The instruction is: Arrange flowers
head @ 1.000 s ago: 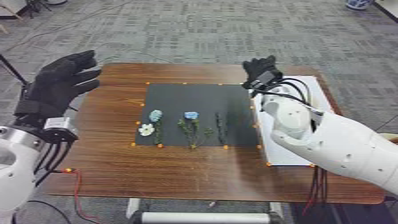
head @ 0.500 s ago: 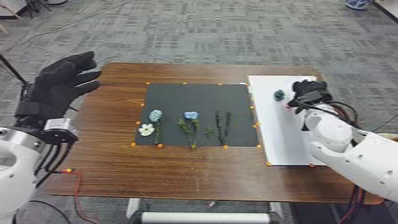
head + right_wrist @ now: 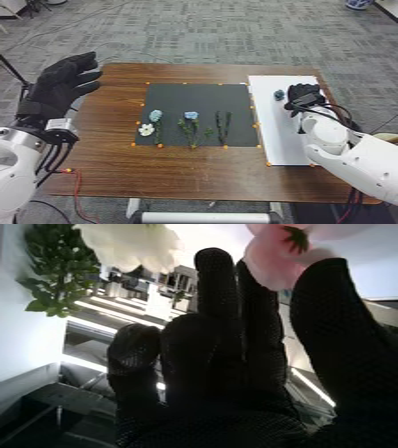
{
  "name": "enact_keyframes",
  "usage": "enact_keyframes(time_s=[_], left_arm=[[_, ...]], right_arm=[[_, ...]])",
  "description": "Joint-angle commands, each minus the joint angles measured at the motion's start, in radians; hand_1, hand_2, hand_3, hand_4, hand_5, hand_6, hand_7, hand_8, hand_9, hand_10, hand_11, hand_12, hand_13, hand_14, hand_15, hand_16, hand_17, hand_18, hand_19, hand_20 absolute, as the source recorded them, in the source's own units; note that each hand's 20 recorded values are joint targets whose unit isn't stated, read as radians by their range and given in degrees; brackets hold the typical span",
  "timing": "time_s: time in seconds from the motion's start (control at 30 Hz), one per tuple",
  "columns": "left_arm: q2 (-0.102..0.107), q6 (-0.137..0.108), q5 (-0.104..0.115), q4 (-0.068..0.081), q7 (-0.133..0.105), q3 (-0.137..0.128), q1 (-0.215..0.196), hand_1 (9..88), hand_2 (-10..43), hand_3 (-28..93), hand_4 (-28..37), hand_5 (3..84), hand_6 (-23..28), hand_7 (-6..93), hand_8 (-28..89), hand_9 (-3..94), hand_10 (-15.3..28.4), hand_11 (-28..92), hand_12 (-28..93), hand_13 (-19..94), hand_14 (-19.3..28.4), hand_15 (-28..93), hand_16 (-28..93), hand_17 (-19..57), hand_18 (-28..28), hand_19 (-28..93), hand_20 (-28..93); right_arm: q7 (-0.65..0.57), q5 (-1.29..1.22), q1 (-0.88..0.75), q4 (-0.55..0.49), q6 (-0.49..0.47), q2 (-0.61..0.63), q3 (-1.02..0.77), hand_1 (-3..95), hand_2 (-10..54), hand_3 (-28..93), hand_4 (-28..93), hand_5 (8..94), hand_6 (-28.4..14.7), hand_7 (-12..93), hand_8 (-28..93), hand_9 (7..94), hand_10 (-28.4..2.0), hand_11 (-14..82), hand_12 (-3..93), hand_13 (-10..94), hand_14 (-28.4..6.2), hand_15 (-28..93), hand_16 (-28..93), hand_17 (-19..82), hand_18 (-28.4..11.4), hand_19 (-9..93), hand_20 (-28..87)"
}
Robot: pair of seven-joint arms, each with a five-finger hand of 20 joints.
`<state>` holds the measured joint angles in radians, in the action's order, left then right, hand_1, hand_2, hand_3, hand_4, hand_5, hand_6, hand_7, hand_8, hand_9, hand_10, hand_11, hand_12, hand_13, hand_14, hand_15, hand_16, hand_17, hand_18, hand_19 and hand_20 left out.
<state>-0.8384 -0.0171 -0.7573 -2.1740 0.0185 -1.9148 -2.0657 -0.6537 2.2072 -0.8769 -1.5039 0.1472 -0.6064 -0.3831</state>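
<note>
Hovering over the white panel (image 3: 286, 145) near the right edge of the desk (image 3: 178, 172), the right hand (image 3: 305, 96) has its palm side hard to see from above. In the right wrist view its fingers are mostly extended, with slim gaps between some of them. A pink flower (image 3: 277, 254) sits by their tips; whether they touch it or hold it, I cannot tell. A white flower (image 3: 133, 246) and green leaves (image 3: 58, 269) are near.

On the panel, just left of that hand, is a small dark blue-green tuft (image 3: 279, 94). The panel's left edge runs just beside the dark mat (image 3: 187, 95), and its right side lies close to the desk's rim, so that side has little width.

On the mat, toward its near edge, are a white blossom (image 3: 146, 130), a pale blue-green flower (image 3: 155, 116), a blue flower (image 3: 191, 115) and dark green stems (image 3: 223, 127), with gaps between the stems. A broad strip of brown wood separates the mat from the desk's near edge; a narrower one lies beyond it.

The left hand (image 3: 64, 82) is by the desk's left edge, well apart from the flowers, its fingers loosely spread.
</note>
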Motion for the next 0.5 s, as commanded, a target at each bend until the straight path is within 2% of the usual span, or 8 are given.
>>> enact_keyframes(time_s=[0.03,0.1,0.2,0.33,0.5], left_arm=[[0.001,0.003,0.001,-0.002,0.005,-0.004,-0.008,25.3,-1.6,70,-26.3,28.6,3.0,21.3,-10,20.5,10.5,27,20,12,13.8,49,-5,-9.7,19.8,41,11],[-0.001,0.004,0.001,-0.005,0.005,-0.009,-0.013,25.3,-1.6,70,-26.3,28.6,3.0,21.3,-10,20.5,10.5,27,20,12,13.8,49,-5,-9.7,19.8,41,11],[0.002,0.003,0.0,-0.004,0.002,-0.009,-0.011,25.3,-1.6,70,-26.3,28.6,3.0,21.2,-10,20.5,10.6,27,20,12,13.8,49,-5,-9.7,19.8,41,11],[0.004,-0.001,0.0,-0.007,0.0,-0.02,-0.017,25.3,-1.6,70,-26.3,28.6,3.1,21.3,-10,20.5,10.6,27,20,12,13.8,49,-5,-9.7,19.8,41,11],[0.004,0.001,0.002,-0.005,0.003,-0.017,-0.012,25.2,-1.7,70,-26.4,28.6,3.0,21.2,-10,20.5,10.6,27,20,12,13.8,49,-5,-9.7,19.8,41,11]], right_arm=[[-0.003,0.027,-0.003,0.027,0.081,-0.017,0.038,44.7,-9.5,75,-28,67.6,4.3,41,-5,80.8,-4.0,14.5,38.1,64,-6.6,83,32,33,-20.5,88,58],[0.0,0.043,0.001,0.026,0.099,-0.013,0.047,47.7,-9.5,76,-28,72.2,4.2,44,-3,85.4,-3.7,15.5,44.1,66,-6.4,83,33,35,-20.5,89,58],[-0.004,0.052,0.008,-0.002,0.144,-0.005,0.04,47.8,-9.5,79,-28,74.5,3.6,44,-2,86.5,-3.7,16.8,46.7,67,-6.3,83,33,36,-20.7,90,58],[0.006,0.074,0.073,-0.066,0.21,-0.006,0.082,47.5,-9.5,82,-28,75.3,3.1,44,-1,86.8,-4.0,17.1,47.6,68,-6.4,83,33,36,-20.9,90,58],[0.045,0.068,0.17,-0.132,0.278,-0.053,0.168,47.3,-9.5,82,-28,75.9,2.9,43,-2,87.0,-4.0,16.8,47.7,68,-6.4,83,34,36,-20.8,90,58]])
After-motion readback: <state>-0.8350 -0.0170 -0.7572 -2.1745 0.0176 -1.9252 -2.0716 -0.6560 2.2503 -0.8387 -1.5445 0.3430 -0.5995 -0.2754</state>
